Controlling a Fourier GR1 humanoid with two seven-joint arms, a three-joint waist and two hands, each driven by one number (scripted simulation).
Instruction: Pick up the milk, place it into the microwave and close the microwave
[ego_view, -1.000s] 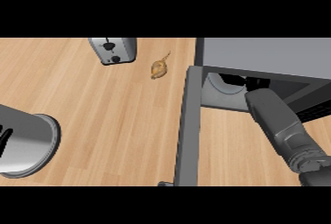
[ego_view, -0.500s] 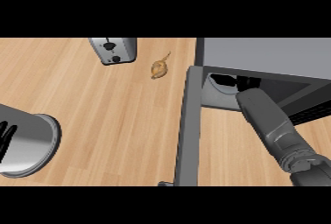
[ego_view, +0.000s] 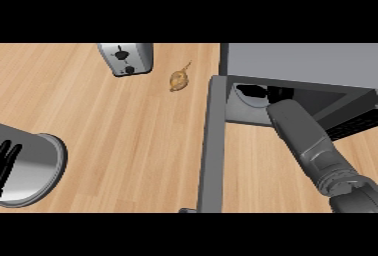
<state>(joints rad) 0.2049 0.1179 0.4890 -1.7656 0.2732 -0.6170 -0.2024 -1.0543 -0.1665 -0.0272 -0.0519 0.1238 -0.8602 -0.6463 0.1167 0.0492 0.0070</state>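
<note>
The grey microwave stands at the right with its door swung open toward me, seen edge-on. My right forearm reaches up from the lower right into the cavity. Only a dark part of my right hand shows inside, above the pale turntable. No milk is visible; the forearm and the microwave's roof hide much of the cavity. My left hand rests at the far left edge with straight fingers, holding nothing.
A silver toaster stands at the back of the wooden counter. A small brown food item lies between the toaster and the microwave door. A rounded silver object fills the lower left corner.
My right forearm has swung a little to the left, carrying the hand further left inside the microwave. The left hand has come a little further into view; the door and the other objects have not moved.
</note>
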